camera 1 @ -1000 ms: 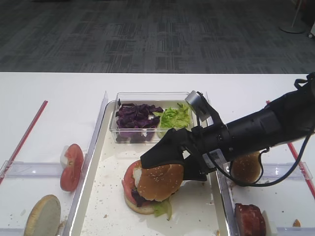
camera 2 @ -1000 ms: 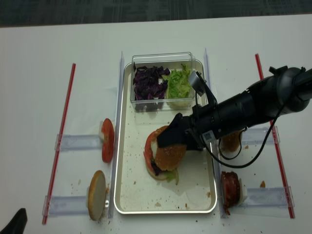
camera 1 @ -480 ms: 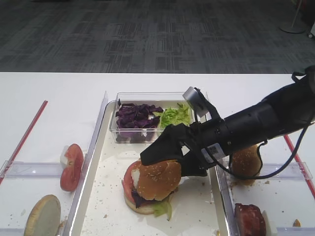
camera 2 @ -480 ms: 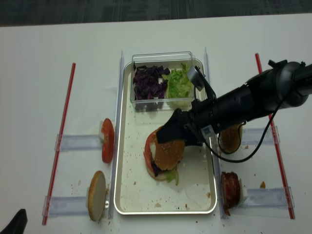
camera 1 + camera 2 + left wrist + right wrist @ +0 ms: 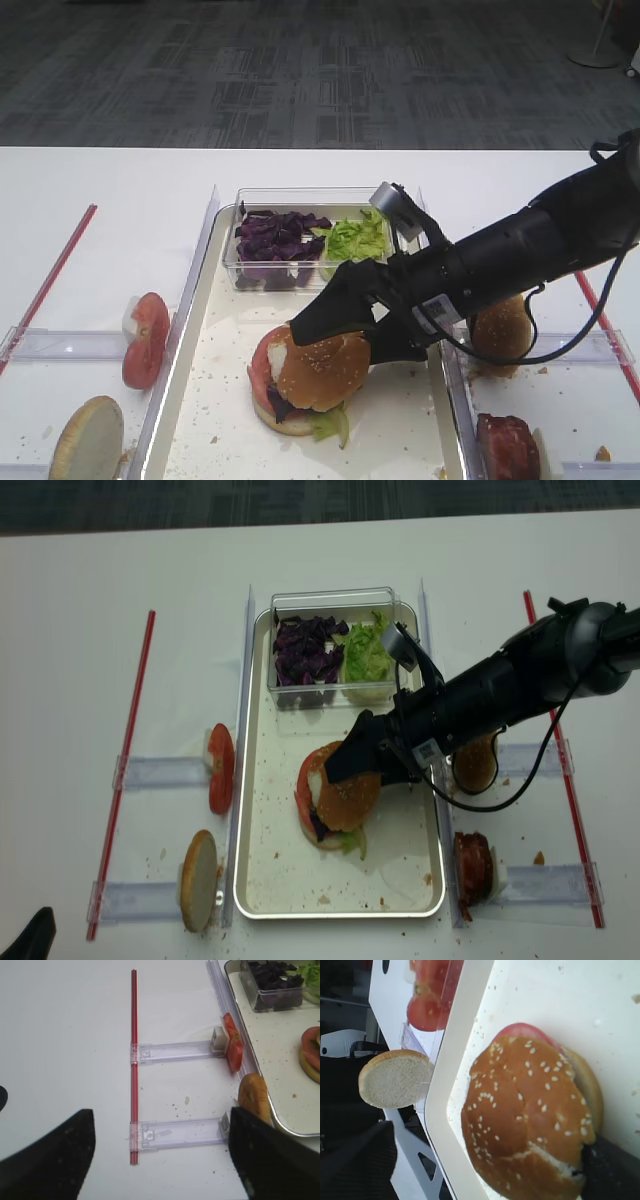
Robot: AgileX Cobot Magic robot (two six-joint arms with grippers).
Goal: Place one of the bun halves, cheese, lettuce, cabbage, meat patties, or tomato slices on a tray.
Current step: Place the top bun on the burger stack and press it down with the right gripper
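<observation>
Silvery tray (image 5: pixel 250 880), stacked burger (image 5: pixel 335 800), cabbage (image 5: pixel 305 650), lettuce (image 5: pixel 368 650)

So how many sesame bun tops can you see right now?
2. One bun top sits on the burger stack in the tray, under the open right gripper. The other bun top stands outside the tray's right rim, partly hidden by the arm.

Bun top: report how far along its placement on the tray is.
Done: the bun top sits on the stacked burger in the tray. In hand: nothing, as far as the views show; the right gripper hovers over the bun, jaws wide open. Left: pulling the arm clear. A spare sesame bun waits outside the tray.
</observation>
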